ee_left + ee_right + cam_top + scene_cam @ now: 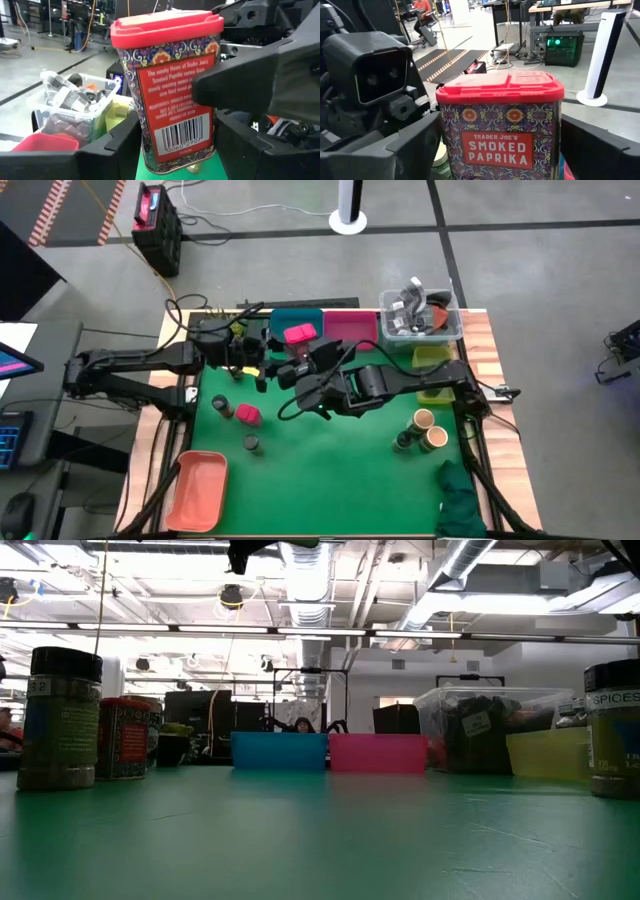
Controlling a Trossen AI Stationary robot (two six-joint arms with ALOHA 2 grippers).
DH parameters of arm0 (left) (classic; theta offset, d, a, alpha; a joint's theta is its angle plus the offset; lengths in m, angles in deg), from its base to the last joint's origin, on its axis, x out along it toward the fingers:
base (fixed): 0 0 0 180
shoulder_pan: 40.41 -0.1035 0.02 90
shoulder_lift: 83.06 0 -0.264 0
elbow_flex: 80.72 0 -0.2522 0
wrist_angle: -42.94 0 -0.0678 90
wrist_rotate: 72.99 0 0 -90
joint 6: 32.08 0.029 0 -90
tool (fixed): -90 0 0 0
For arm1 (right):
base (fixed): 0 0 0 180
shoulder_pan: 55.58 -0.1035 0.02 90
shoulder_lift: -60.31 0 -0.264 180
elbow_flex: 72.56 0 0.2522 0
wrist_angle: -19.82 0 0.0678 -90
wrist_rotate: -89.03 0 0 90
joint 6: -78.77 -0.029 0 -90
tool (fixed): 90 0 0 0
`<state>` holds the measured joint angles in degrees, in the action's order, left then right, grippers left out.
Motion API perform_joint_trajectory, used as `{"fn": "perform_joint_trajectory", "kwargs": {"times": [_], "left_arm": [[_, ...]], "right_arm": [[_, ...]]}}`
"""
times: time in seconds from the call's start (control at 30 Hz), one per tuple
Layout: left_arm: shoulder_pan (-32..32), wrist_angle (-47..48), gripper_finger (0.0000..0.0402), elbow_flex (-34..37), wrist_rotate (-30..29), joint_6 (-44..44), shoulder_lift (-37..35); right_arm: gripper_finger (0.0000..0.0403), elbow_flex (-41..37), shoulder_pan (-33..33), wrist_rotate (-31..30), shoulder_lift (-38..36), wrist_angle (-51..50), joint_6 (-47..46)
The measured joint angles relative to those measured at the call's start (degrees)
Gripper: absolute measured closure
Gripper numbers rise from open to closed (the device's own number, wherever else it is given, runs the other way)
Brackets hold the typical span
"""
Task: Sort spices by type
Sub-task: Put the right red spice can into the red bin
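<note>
A handover of one spice tin is in hand. The paprika tin [300, 334], a blocky pack with a pink-red lid, hangs in the air at the back of the bench [330, 470], just in front of the teal bin [296, 317] and the pink bin [350, 327], between the two arms. The left tool [177, 150] has its fingers against the tin's lower sides and appears to be pinching it, though how firmly I cannot tell. The right tool [500, 150] has its fingers spread, one on each side of the tin and seemingly clear of it. The other spices wait on the green mat: a second pink-lidded tin [247, 415] and two dark-lidded jars [219, 405] at the left, and the tan-topped jars [424, 420] at the right. The next move probably calls for the right tool to back off without knocking the tin, and for the left tool to carry it to whichever bin takes this type, most likely the pink one.
</note>
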<state>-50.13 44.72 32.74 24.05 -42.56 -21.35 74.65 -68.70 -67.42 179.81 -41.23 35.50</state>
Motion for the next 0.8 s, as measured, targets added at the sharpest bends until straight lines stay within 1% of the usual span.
{"fn": "perform_joint_trajectory", "kwargs": {"times": [0.13,0.3,0.6,0.8], "left_arm": [[-0.1,0.1,0.0192,0.0,0.0,0.7,0.0],[-0.8,1.7,0.0192,0.0,0.4,0.7,-0.3],[-2.0,4.3,0.0193,0.0,0.5,2.3,-2.8],[-2.1,5.7,0.0194,-0.1,0.2,2.9,-3.0]], "right_arm": [[0.0013,0.0,-0.2,0.3,0.0,0.1,0.0],[0.0005,0.0,-0.4,0.8,0.0,-0.5,0.0],[0.0004,0.0,-0.5,2.6,0.0,-2.1,0.1],[0.0004,0.0,-0.6,3.4,-0.5,-3.3,0.1]]}}
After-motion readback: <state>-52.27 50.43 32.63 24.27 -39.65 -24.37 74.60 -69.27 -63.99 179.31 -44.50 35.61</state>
